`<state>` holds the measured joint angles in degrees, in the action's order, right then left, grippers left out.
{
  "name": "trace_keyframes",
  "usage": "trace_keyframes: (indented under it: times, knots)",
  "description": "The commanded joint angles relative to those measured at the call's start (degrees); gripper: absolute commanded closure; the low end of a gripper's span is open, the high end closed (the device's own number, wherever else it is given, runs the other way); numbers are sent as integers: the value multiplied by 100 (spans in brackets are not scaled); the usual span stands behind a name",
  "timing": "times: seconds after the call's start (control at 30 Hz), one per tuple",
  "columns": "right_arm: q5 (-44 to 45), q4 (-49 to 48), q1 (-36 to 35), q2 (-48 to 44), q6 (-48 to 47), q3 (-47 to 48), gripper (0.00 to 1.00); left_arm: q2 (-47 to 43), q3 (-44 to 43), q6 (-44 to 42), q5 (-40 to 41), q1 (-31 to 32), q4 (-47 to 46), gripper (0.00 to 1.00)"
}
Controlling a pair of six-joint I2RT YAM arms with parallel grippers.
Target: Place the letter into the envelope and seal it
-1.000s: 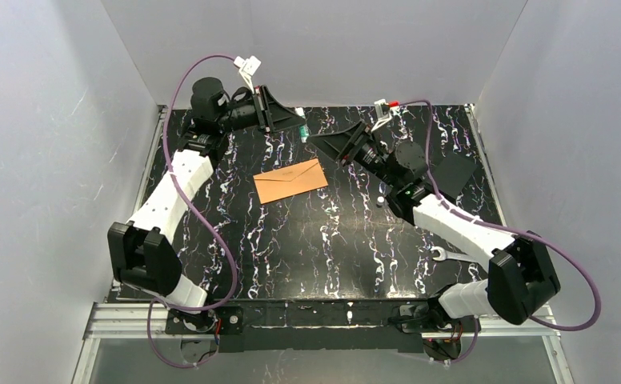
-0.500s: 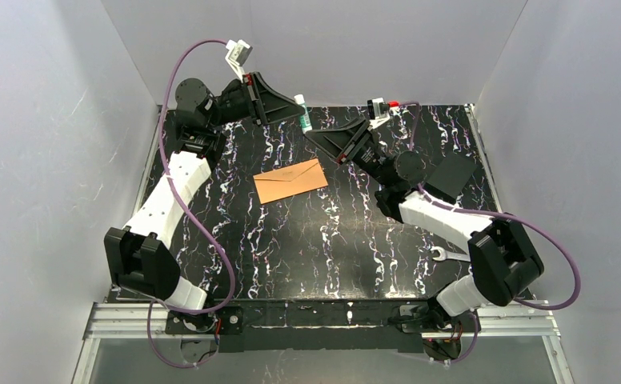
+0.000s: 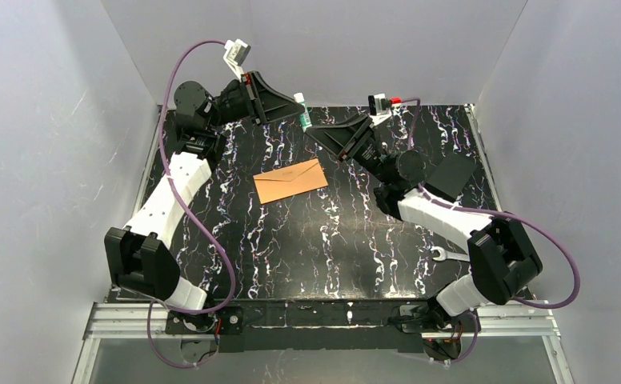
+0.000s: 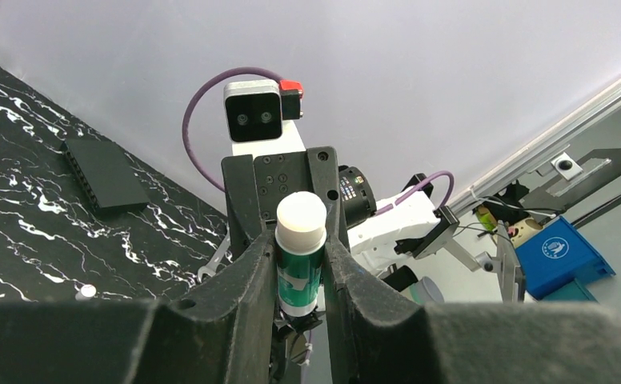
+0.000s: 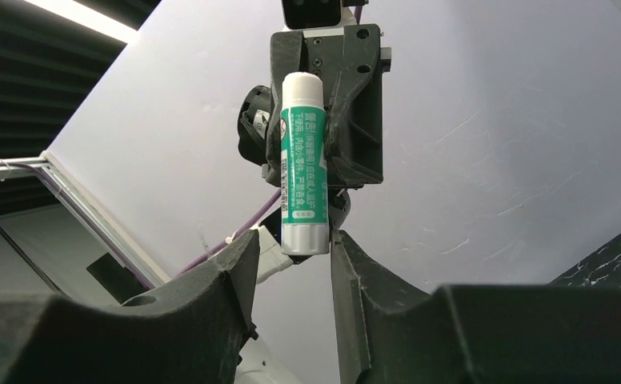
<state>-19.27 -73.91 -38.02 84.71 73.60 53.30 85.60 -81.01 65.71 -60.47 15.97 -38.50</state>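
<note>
The orange-brown envelope (image 3: 290,181) lies flat on the black marbled table (image 3: 291,240), flap side up. The letter is not in view. My left gripper (image 3: 294,110) is raised at the back and shut on a green glue stick (image 3: 301,112), which also shows in the left wrist view (image 4: 301,268). The stick's white cap (image 4: 301,219) points away from my right gripper (image 3: 317,133). In the right wrist view the right gripper (image 5: 293,248) is open, with the stick's end (image 5: 303,236) just between its fingertips (image 5: 239,256).
A wrench (image 3: 449,255) lies near the right arm's base. A black box (image 3: 451,178) sits at the right, also in the left wrist view (image 4: 103,176). A small white bit (image 3: 380,199) lies right of the envelope. White walls enclose the table.
My left gripper rose from near the table's back and holds the glue stick high. My right gripper lifted and moved up to the stick's lower end. The envelope has not moved.
</note>
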Motion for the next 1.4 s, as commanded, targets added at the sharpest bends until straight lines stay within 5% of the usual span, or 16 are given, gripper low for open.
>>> trace_keyframes:
  times: [0.0,0.2,0.3,0.47,0.63,1.3,1.33,1.37]
  knots:
    - [23,-170,-21,3,-60,357,56,-276,40,29,1,4,-270,100]
    - [-140,716,-38,-43,-467,548,86,-301,150,19,166,2,-272,100]
    - [-267,2236,-51,-165,-1322,808,99,-333,314,0,426,2,-186,100]
    - [455,5029,-135,-296,-3839,1424,99,-351,848,-762,1176,0,919,100]
    - [1571,6425,-136,-6,-5099,1854,99,-348,1235,-1403,1811,-2,1992,100]
    - [3289,7963,-917,729,-6579,2835,99,-30,698,-1360,2533,-4,4231,100]
    - [3051,7879,-901,682,-6519,2814,97,-32,709,-1344,2449,0,4097,100]
    - [2588,7769,-826,597,-6398,2773,83,-39,711,-1405,2389,-10,4001,100]
